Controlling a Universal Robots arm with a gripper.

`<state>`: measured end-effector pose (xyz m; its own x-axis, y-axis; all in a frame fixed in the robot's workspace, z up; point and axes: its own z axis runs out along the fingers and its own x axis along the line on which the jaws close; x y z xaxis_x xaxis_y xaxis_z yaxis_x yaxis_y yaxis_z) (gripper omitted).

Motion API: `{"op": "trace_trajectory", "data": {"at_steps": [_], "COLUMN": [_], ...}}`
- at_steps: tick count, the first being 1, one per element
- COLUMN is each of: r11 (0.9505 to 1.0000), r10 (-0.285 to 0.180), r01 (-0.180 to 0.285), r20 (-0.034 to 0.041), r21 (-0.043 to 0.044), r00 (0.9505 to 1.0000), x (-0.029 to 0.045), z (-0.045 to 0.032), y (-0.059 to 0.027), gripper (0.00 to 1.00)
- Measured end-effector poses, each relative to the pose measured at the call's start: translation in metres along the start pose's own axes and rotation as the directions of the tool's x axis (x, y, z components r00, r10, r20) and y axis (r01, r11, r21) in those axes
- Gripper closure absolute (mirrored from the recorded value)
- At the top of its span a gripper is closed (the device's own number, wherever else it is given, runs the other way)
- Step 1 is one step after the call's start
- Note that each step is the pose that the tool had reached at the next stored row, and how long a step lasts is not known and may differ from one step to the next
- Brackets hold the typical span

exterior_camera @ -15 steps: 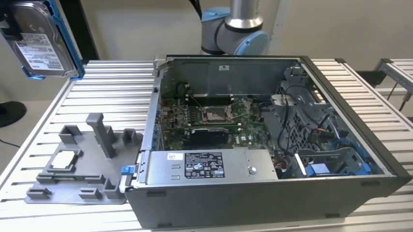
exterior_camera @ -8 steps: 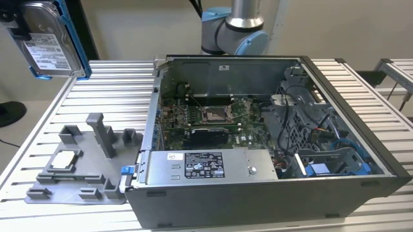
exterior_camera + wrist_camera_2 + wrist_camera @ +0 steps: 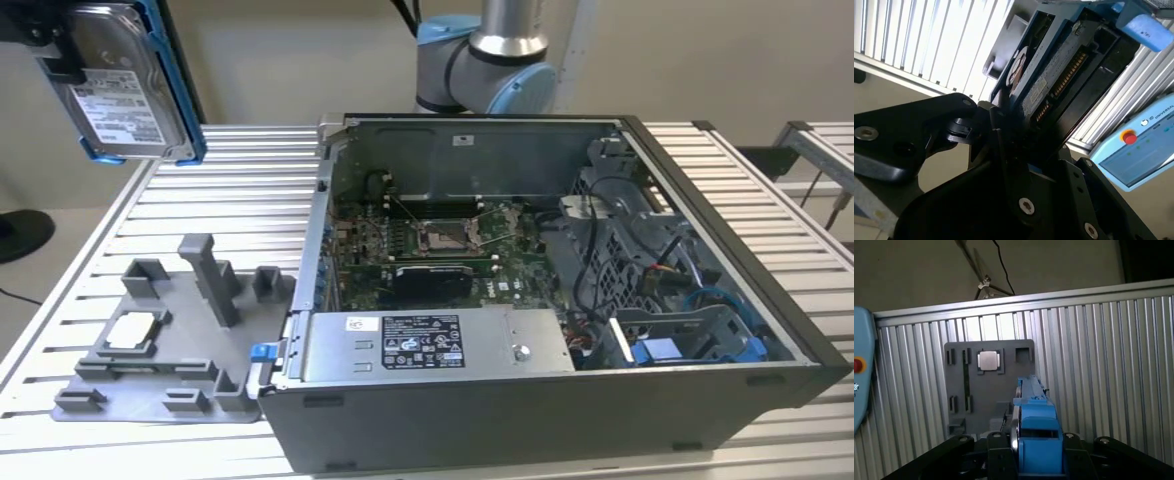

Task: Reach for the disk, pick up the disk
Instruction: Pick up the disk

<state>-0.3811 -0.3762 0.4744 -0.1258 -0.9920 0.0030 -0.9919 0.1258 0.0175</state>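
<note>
Both steps look done, going by how things lie. The disk (image 3: pixel 123 85) is off the bench (image 3: pixel 227 190) and in the air, high above the grey tray (image 3: pixel 147 402) and clear of it. Nothing but the end effector (image 3: pixel 51 52) touches it. In the exterior view it hangs on edge, label side facing the camera, with its blue bracket running round the rim.

The end effector is closed on the disk. In the first wrist view its two black fingers (image 3: pixel 999 452) stand tight against either side of the blue bracket, with no gap that I can see. The second wrist view shows the same hold from the side, the disk (image 3: pixel 1054 75) standing out of the dark finger assembly with its connector edge showing.

In the first wrist view the tray (image 3: pixel 1004 385) lies well below the disk (image 3: pixel 1039 432), with a small square chip (image 3: pixel 989 361) seated in one of its pockets. The open computer case (image 3: pixel 534 420) stands just beside the tray, on the exterior view's right.

I judge that nothing of reaching or picking up is left.
</note>
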Motion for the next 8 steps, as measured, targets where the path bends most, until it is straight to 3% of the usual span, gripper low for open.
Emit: {"op": "trace_trajectory", "data": {"at_steps": [8], "r11": [1.0], "r10": [0.0], "r01": [0.0], "r20": [0.0], "r21": [-0.0001], "r00": [1.0], "x": [-0.0025], "z": [-0.0004], "y": [-0.0199], "gripper": [1.0]}}
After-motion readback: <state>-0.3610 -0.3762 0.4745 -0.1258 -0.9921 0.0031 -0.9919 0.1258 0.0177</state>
